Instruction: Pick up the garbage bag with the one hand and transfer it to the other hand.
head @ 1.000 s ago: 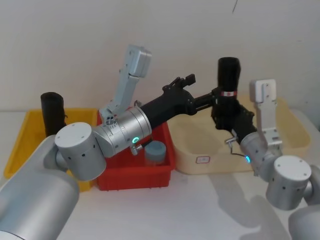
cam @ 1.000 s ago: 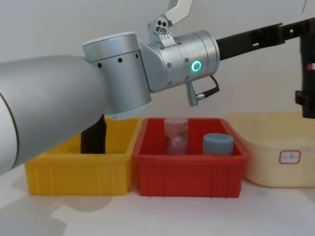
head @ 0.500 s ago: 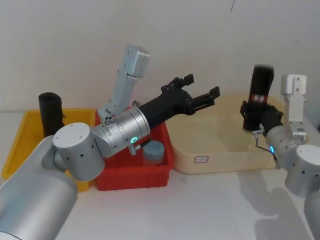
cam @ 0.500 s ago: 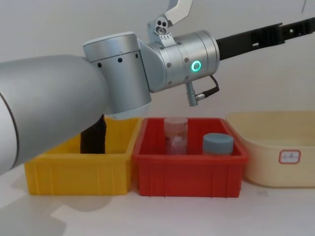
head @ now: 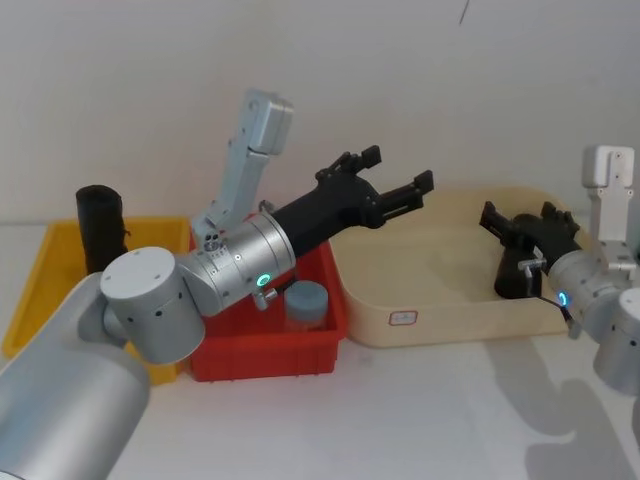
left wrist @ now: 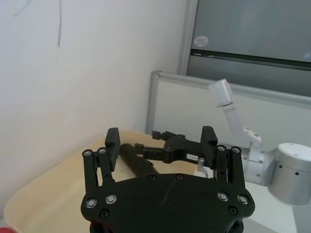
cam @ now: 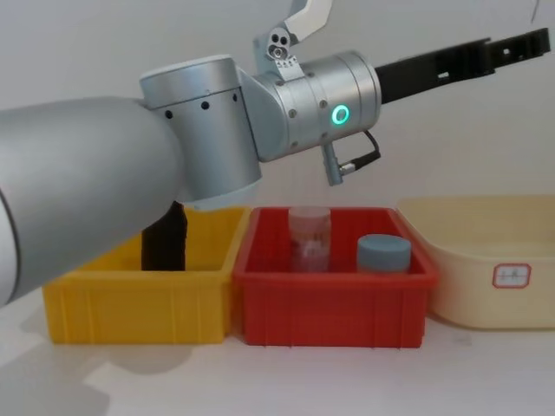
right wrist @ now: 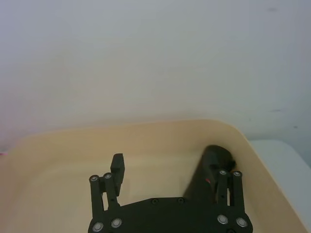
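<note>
The garbage bag (head: 511, 280), a black roll with a speck of red label, lies tilted inside the cream tub (head: 460, 325) at the right. My right gripper (head: 518, 216) hovers just over it, open; in the right wrist view the garbage bag (right wrist: 212, 162) rests beside one finger, and the right gripper (right wrist: 170, 167) has nothing between its fingers. My left gripper (head: 398, 168) is raised above the tub's left end, open and empty, pointing toward the right gripper. In the left wrist view the left gripper (left wrist: 161, 141) faces the bag (left wrist: 138, 163) from a distance.
A yellow bin (head: 40, 270) at the left holds a plain slim black roll (head: 98, 225). The red bin (head: 330, 300) in the middle holds a blue-capped jar (head: 306, 300) and a clear jar (cam: 310, 236). My left arm spans above the red bin.
The right gripper carried the bag away from the left gripper, down into the cream tub, then opened and let it go. The left gripper stayed open, nearly in place.
</note>
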